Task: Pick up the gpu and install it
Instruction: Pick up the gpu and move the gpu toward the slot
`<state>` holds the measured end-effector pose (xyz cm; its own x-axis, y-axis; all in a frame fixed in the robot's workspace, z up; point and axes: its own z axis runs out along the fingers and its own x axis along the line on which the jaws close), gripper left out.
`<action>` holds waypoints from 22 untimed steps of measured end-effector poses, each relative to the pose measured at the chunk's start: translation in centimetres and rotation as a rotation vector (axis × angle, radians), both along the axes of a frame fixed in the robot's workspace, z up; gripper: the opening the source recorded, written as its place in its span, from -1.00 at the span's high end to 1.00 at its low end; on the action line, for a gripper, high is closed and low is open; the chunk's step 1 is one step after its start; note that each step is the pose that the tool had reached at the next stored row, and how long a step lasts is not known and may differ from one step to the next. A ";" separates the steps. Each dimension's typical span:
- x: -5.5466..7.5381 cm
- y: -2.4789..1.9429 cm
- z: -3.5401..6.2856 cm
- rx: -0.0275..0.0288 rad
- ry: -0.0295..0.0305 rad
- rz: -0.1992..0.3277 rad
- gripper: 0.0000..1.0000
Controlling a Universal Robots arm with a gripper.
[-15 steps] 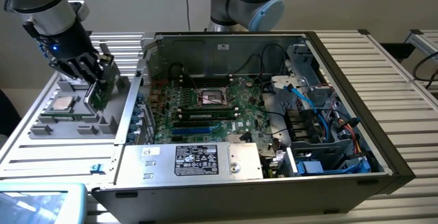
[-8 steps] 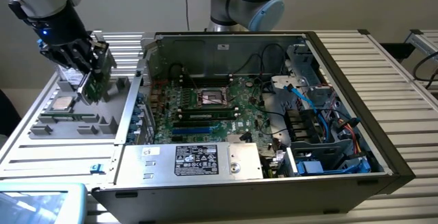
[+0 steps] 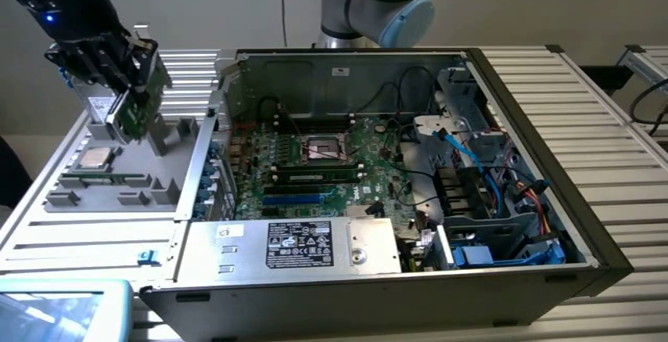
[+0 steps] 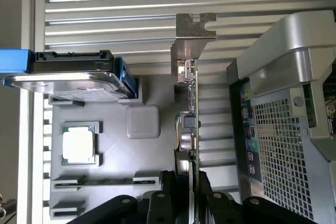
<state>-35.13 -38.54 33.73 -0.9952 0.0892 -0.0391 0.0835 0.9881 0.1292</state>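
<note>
Clamping gpu (image 3: pixel 136 107) above grey tray (image 3: pixel 105 201), pincer (image 4: pixel 187 179) hangs beside open case (image 3: pixel 365 311).

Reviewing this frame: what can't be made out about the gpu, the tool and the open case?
1. gpu: in the exterior view the tool covers much of it; the wrist view shows it edge-on, so neither face can be seen.
2. Tool: in the wrist view the picture's edge cuts off everything behind its fingertips.
3. Expansion slots: in the exterior view, too small to judge their latches.
4. Power supply label: in the exterior view, text too small to read.
</note>
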 end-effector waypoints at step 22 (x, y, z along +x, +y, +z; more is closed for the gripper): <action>4.9 -1.33 9.59 0.0000 0.0307 -0.002 0.44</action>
